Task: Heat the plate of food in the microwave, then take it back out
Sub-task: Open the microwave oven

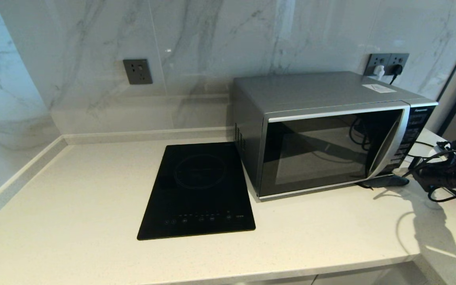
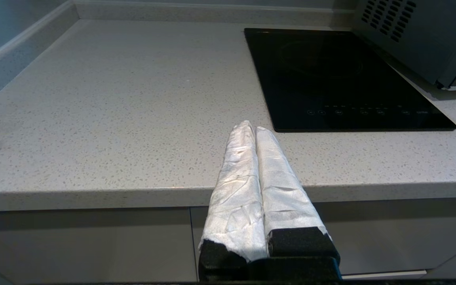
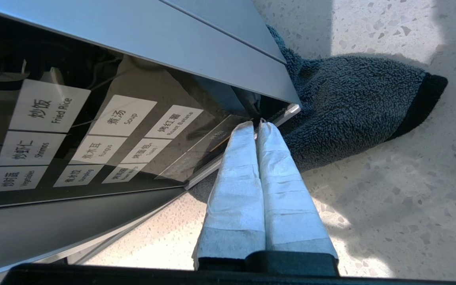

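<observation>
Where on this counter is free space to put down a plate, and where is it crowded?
Widest bare patch: the counter left of the induction hob, reaching the wall. A bare strip also runs along the front edge before the microwave. Crowded: right of the microwave, with the dark towel, cables and right gripper.

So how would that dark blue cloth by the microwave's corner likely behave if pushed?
The blue terry cloth looks soft and floppy; it would likely bunch rather than slide whole. It lies partly under the microwave, so that end may stay pinned. Probably light.

glossy glass microwave (image 1: 331, 130), fuzzy cloth (image 3: 354, 95)
</observation>
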